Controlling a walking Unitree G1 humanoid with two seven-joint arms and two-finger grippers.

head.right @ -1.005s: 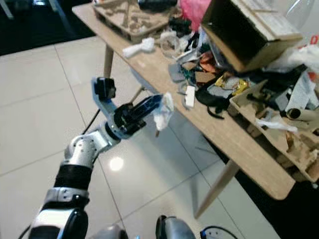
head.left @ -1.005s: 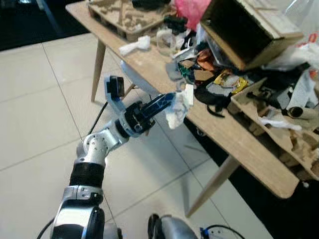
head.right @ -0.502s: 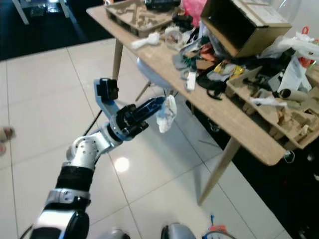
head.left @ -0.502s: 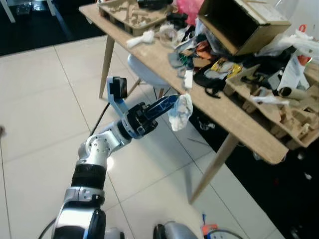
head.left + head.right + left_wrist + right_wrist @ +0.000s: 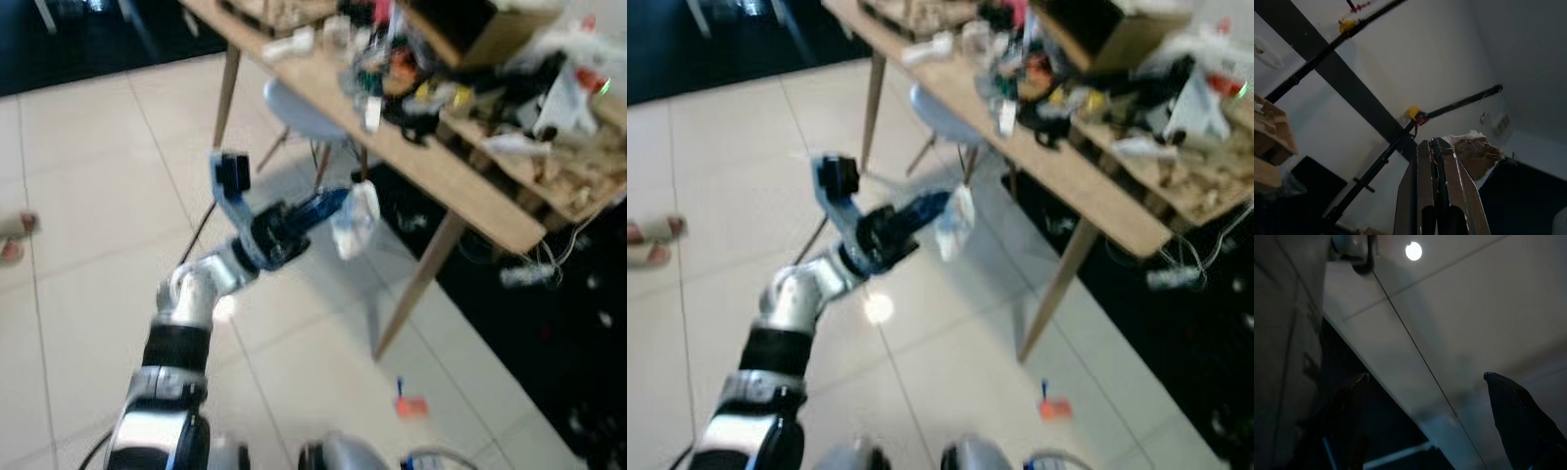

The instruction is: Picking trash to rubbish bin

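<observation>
Out over the tiled floor, at about 1 o'clock from the robot's own body, the left gripper is raised on its silver arm with its two black fingers pressed together on a crumpled white piece of trash. The wad hangs off the fingertips in the air, clear of the floor and just short of the near edge of the wooden surface. From the left wrist camera the fingers lie flat against each other with almost no gap, and the trash bulges out past their tips as a pale, brownish-white lump.

That surface runs from 12 o'clock across to 3 o'clock and is heaped with clutter: cardboard, wrappers and dark odds and ends, too blurred to sort out. A pale round stool stands beneath it at 12 o'clock. A small red scrap lies on the tiles at 2 o'clock, near a slanted leg.

The right gripper hangs low, its fingers spread wide apart over bare tile and holding nothing.
</observation>
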